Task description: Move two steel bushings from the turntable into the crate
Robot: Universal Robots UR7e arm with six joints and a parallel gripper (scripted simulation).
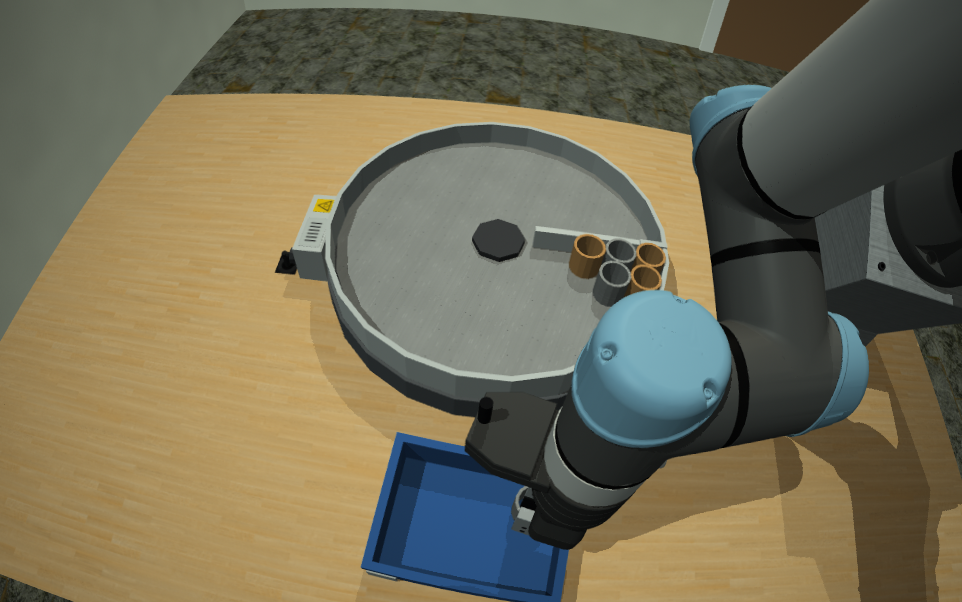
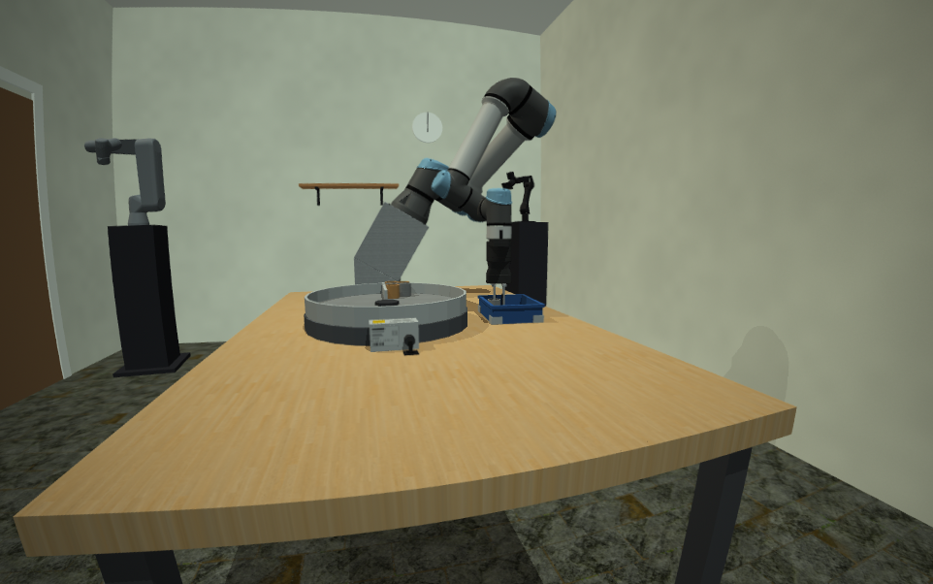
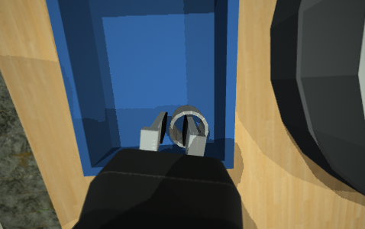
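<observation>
My jaws stand spread, pinching nothing: one finger is inside the short grey steel bushing (image 1: 518, 504) (image 2: 495, 301) (image 3: 175, 134), the other outside its wall. It looks upright, in the blue rectangular crate (image 1: 383, 500) (image 2: 512, 317) (image 3: 234, 95), near a corner. So I judge I must rise straight along its axis, because sideways I could drag it. On the round grey turntable (image 1: 454, 381) (image 2: 385, 315) (image 3: 286, 76), copper-coloured bushings (image 1: 586, 264) (image 2: 393, 292) crowd the other steel ones (image 1: 610, 289).
</observation>
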